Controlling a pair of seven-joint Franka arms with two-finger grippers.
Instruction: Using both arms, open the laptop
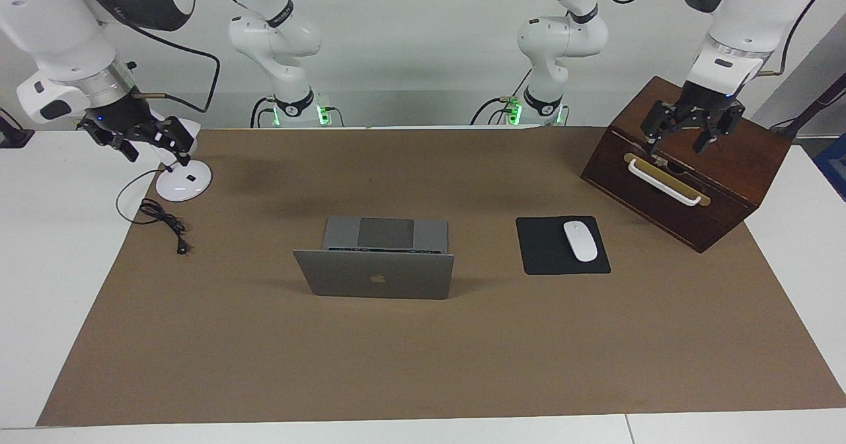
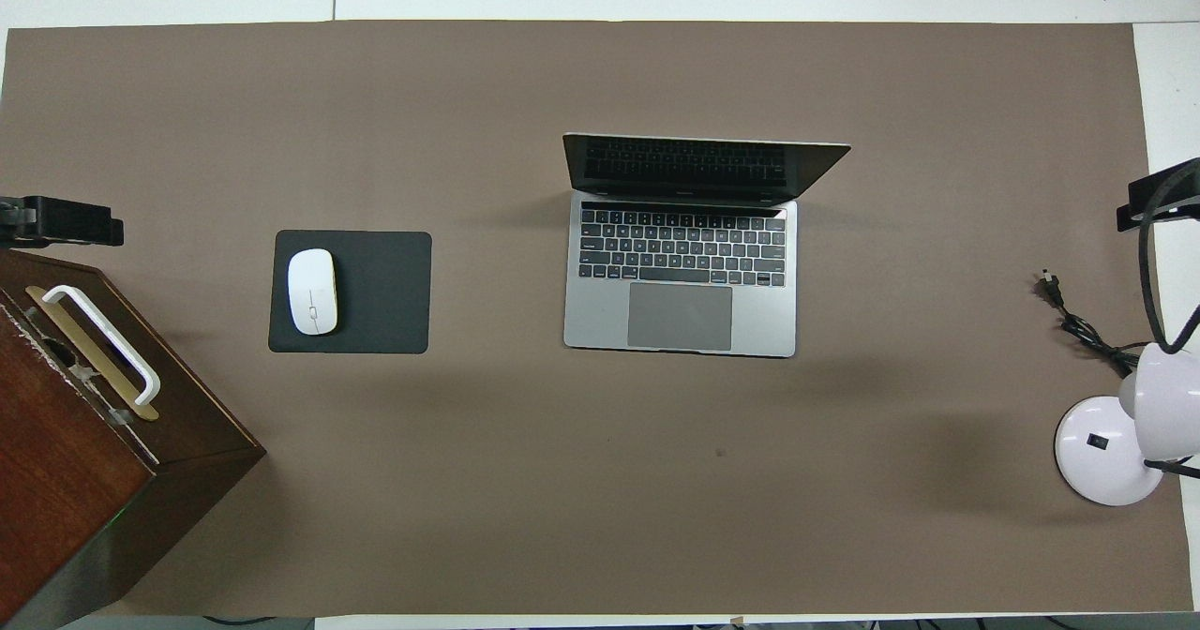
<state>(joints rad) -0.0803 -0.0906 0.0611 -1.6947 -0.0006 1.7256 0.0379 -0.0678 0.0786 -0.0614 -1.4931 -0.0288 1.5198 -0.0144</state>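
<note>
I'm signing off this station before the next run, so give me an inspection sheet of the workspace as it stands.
Surface: brown mat on a white table.
Job's things: laptop open, lid upright, mid-mat; nothing touches it.
Clutter: white mouse on black mouse pad; wooden box with white handle; white desk lamp.
Grippers: left gripper open, over the wooden box; right gripper over the lamp, holding nothing.
Cables: lamp cord loose on the mat, unplugged; black cables along both arms.
Surroundings: plain grey wall, green lights at the arm bases.
</note>
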